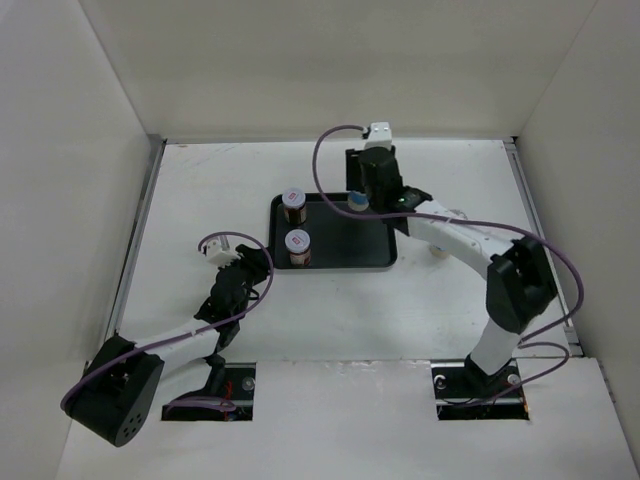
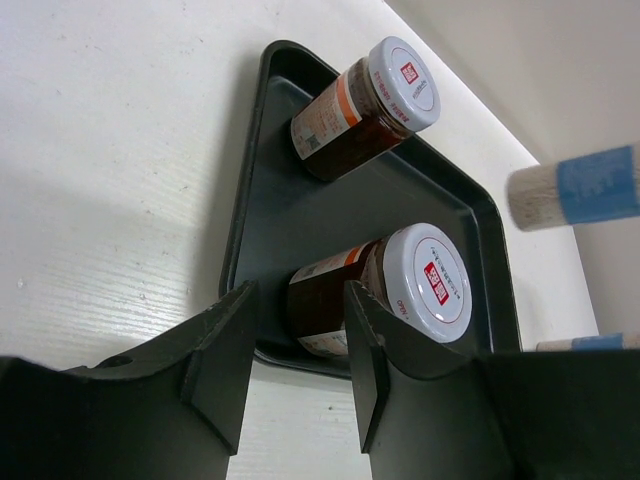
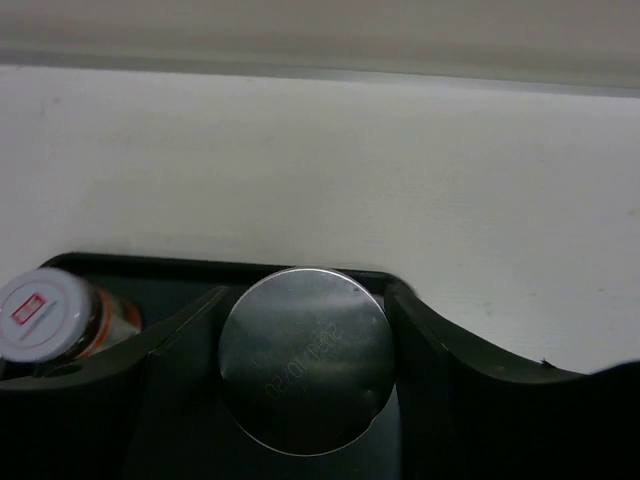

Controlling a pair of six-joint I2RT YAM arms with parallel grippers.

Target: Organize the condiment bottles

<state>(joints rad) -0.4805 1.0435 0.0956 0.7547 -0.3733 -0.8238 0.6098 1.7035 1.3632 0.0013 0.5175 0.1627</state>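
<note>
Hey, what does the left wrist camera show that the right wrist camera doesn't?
Left wrist only: the empty left gripper, a second dark-brown jar with a red-marked white lid, and blue band labels on two pale bottles. Right wrist only: the round grey metal cap clamped in the right gripper. Both: the black tray and one white-lidded brown jar.

**Tray and bottles on the counter**

A tray is sitting in the middle of the counter. The rear jar is standing in its back-left corner, and the front jar is standing just before it. To their right, a tall bottle is held upright above the tray's back edge, between the fingers of the right gripper.
</note>
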